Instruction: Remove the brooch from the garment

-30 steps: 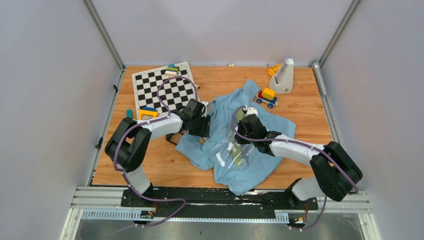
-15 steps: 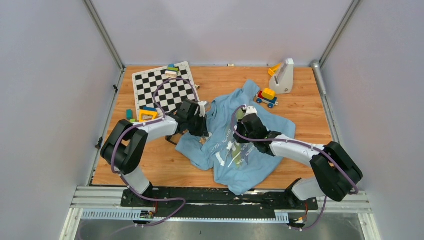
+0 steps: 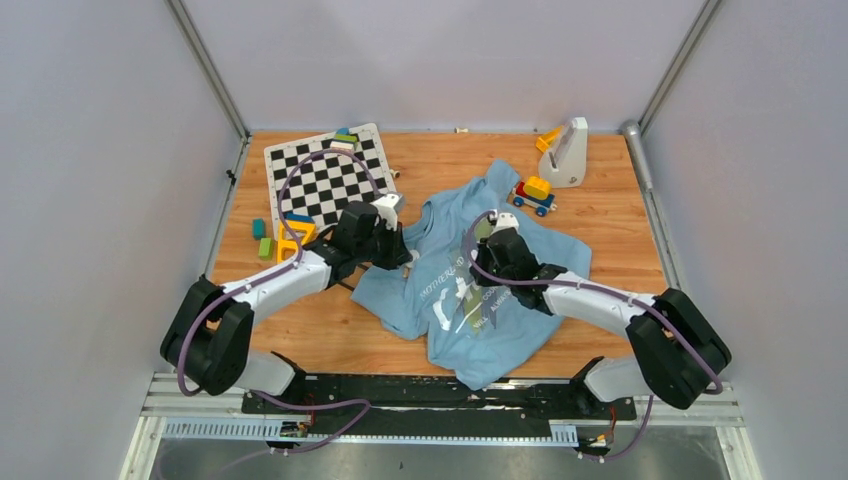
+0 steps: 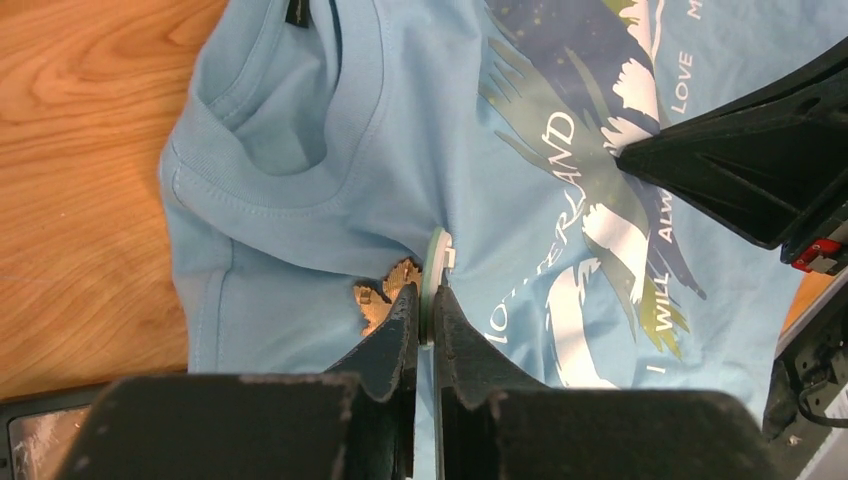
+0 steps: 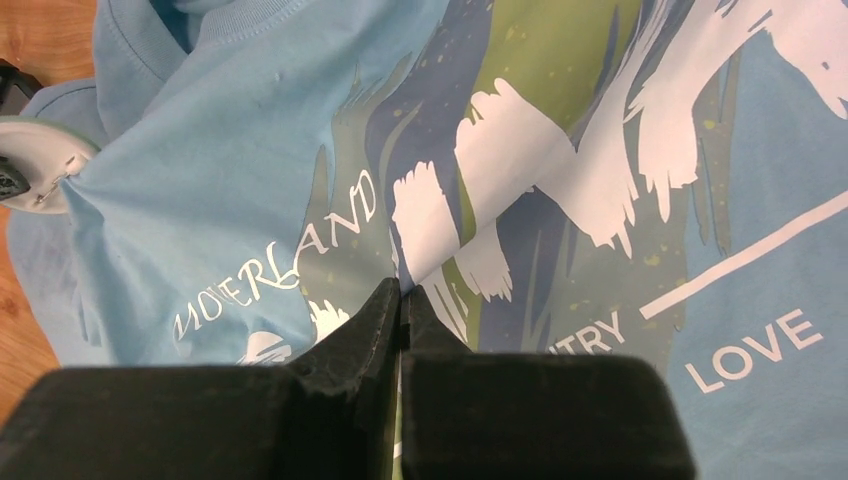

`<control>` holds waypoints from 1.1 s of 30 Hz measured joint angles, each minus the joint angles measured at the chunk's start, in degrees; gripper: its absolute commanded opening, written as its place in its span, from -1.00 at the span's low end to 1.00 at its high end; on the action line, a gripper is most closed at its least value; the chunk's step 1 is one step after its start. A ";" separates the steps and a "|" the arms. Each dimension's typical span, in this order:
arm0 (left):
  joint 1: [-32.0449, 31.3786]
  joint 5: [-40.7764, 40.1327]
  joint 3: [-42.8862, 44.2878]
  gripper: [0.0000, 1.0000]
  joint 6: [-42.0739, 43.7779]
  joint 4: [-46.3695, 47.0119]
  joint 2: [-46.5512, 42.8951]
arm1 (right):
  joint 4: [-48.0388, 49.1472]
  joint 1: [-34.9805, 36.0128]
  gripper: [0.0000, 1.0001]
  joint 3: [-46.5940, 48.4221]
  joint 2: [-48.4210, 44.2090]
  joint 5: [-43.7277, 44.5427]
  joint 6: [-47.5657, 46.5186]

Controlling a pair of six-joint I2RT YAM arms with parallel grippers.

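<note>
The light blue garment (image 3: 500, 340) lies crumpled mid-table. The brooch (image 4: 385, 295) is a tiny orange-gold ornate piece beside a thin pale disc (image 4: 434, 270) fixed to the cloth below the collar. My left gripper (image 4: 424, 305) is shut on that disc's rim, at the shirt's left side (image 3: 403, 258). The disc also shows in the right wrist view (image 5: 40, 165), with the cloth (image 5: 230, 180) pulled taut towards it. My right gripper (image 5: 402, 292) is shut on a fold of the printed chest, in the shirt's middle (image 3: 480, 280).
A checkerboard (image 3: 325, 175) lies at the back left, with small blocks (image 3: 344, 138) on its far edge. An orange triangular frame (image 3: 292, 240) and green blocks (image 3: 262, 237) sit left of my left arm. A toy block stack (image 3: 534, 194) and a white stand (image 3: 567, 150) are at the back right.
My left arm has closed its gripper and risen, and the cloth between the two grippers has stretched flatter. The right gripper has stayed in place on the shirt.
</note>
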 measured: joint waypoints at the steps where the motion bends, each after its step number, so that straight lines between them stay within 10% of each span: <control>1: 0.00 -0.07 -0.48 -1.00 -0.02 0.79 -0.52 | 0.00 -0.07 -1.00 -0.33 -0.55 0.17 0.00; 18: 0.00 -5.38 -7.02 -1.00 -4.66 14.45 -4.76 | 7.52 3.15 -0.97 -3.78 -7.43 -27.04 -1.81; 28: 0.00 -4.72 -7.17 -1.00 -11.06 18.67 -10.29 | 2.32 3.58 0.36 -3.04 -12.02 -26.29 1.88; 33: 0.00 1.51 -8.09 -1.00 -18.29 25.64 -12.76 | 2.71 3.48 0.27 -2.71 -21.84 -23.54 5.95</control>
